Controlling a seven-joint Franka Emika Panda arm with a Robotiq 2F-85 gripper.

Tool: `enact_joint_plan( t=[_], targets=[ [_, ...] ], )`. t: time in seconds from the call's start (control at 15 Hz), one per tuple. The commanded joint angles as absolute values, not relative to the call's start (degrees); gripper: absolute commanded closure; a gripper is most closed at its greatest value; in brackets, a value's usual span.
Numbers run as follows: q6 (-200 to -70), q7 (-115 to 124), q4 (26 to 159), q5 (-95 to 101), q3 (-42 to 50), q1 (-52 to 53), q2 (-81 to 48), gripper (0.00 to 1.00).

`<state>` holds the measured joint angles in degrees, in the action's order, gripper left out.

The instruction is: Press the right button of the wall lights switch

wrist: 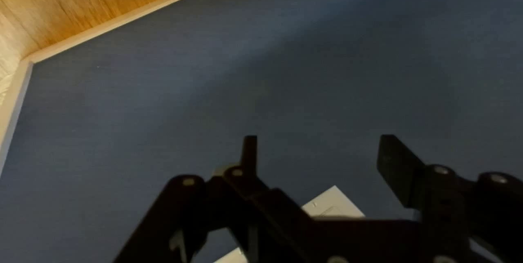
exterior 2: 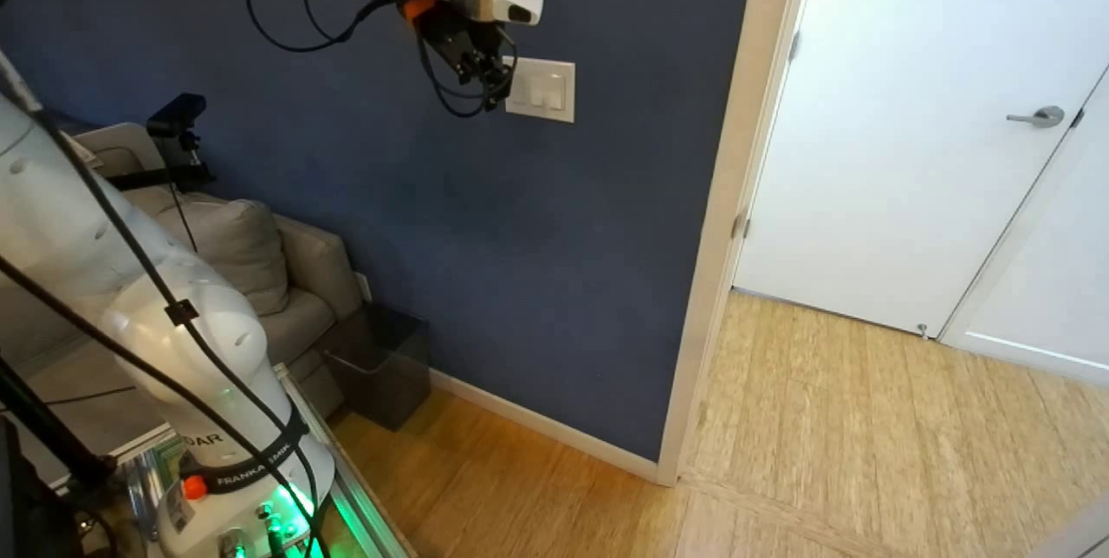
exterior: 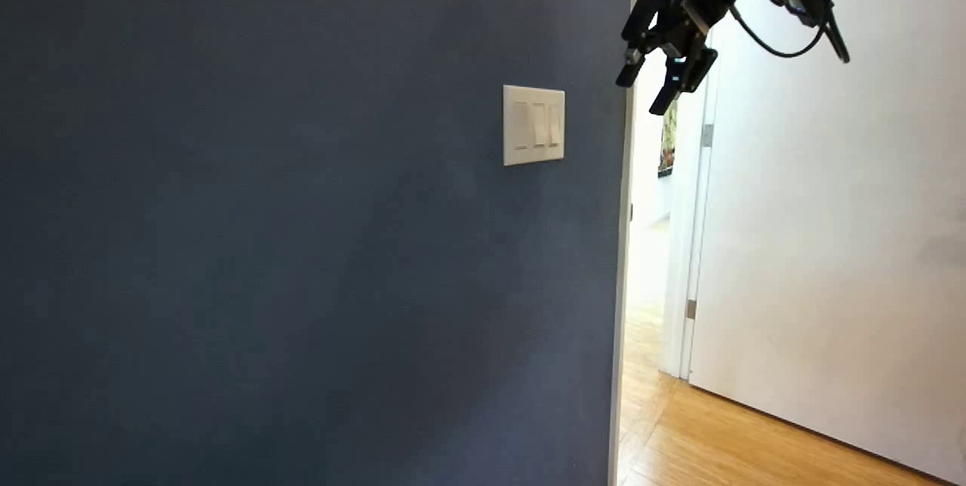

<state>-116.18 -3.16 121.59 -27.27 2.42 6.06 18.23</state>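
A cream-white rectangular plastic switch plate (exterior: 532, 156) is fixed flat to the dark blue wall (exterior: 264, 207), near the pale wooden door frame (exterior 2: 726, 203). It carries three tall white rocker buttons (exterior: 539, 124); the target is the rightmost button (exterior: 555, 125). The black two-fingered tool (exterior: 646, 90) is spread wide, nothing between its fingers.

The button should prove light to push, stiff and smooth, with a short, springy throw. There is nothing to take hold of: one fingertip pressed squarely near an end of its face ought to tip it. Closing the fingers first would likely spare the neighbouring button, and a slanting touch could skid.

In the wrist view the tool's dark body hides most of the plate; in an exterior view it overlaps the plate's left edge. I cannot tell which way each button is tipped.
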Motion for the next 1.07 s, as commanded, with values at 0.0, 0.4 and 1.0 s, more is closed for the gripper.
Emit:
enact_joint_plan(
  t=[0.0, 0.4, 1.0],
  targets=[
    [-119.29, -6.12, 116.72, -31.83, 3.53, 5.39, 12.38, 0.54],
    [-126.64, -6.88, 113.78, -34.11, 3.02, 4.19, 6.71, 0.97],
    [-132.35, -3.93, 109.98, -36.63, 2.92, 2.37, 0.11, 1.0]
  ],
)
